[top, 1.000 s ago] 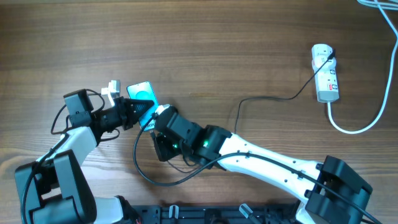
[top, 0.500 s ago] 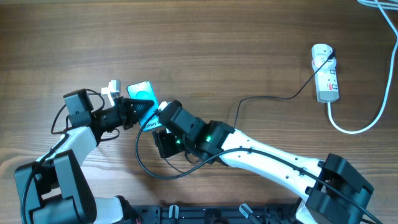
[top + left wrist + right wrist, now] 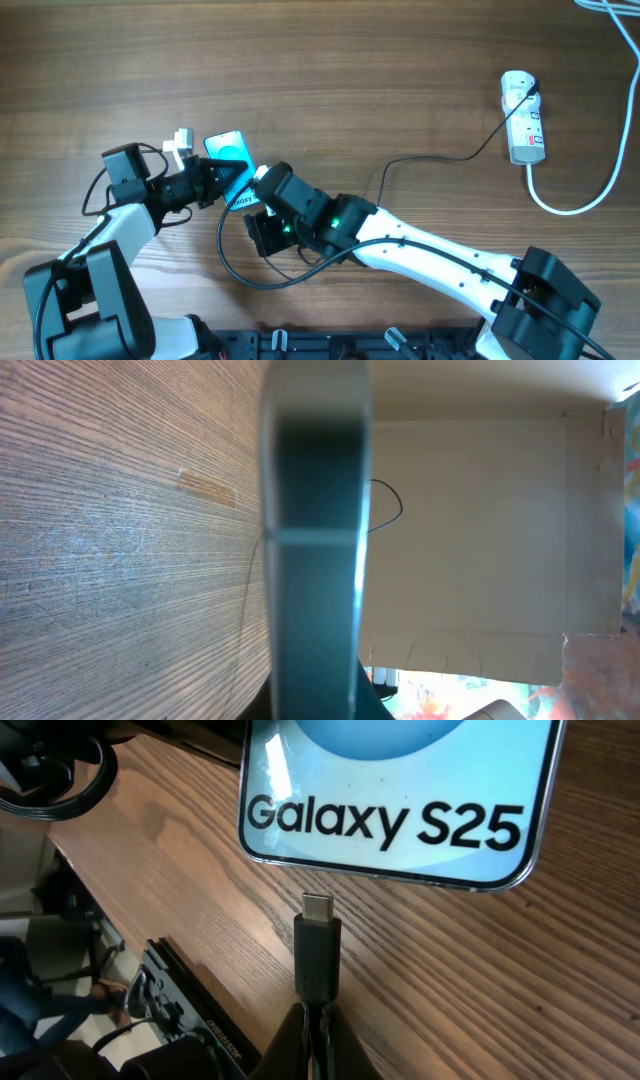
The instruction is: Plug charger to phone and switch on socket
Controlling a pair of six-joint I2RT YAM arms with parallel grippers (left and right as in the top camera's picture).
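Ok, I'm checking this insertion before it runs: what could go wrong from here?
1. The charger tip sits off the middle of the phone's slanted bottom edge; pushing straight on could miss the port and shove the phone in the left gripper.
2. The right gripper pinches only the plug's rear, so it may tilt.
3. The charger's slack loop lies beneath the right arm and could snag.

Black charger [image 3: 317, 948] tip just short of cyan phone [image 3: 400, 790] edge; white socket [image 3: 523, 118] well apart.
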